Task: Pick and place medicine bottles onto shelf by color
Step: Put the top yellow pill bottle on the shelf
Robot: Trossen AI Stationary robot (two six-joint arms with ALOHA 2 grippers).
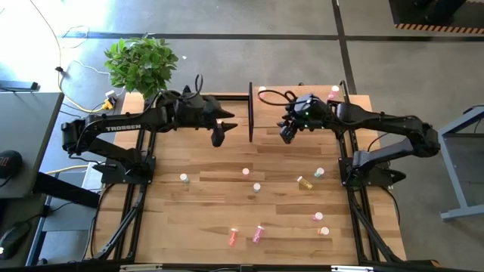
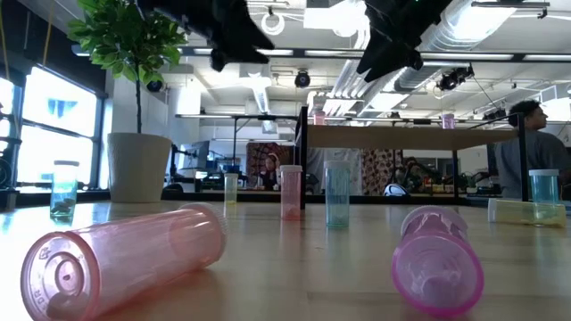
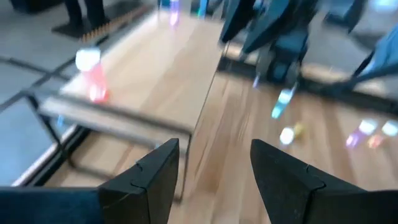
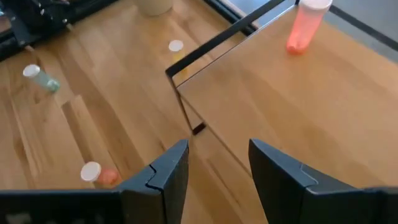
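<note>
Across your wooden table [image 1: 212,189] bottles [image 1: 257,187] lie scattered at six o'clock while both empty grippers, left gripper [image 1: 218,138] and right gripper [image 1: 287,134], hover spread by the twelve-o'clock shelf [image 1: 302,113].

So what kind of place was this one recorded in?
Probably an open-plan lab or workshop, not a home or pharmacy. The low view shows exposed ceiling ducts and desks with a seated person behind the table. From above, cables trail over a bare concrete floor beside a potted plant.
</note>
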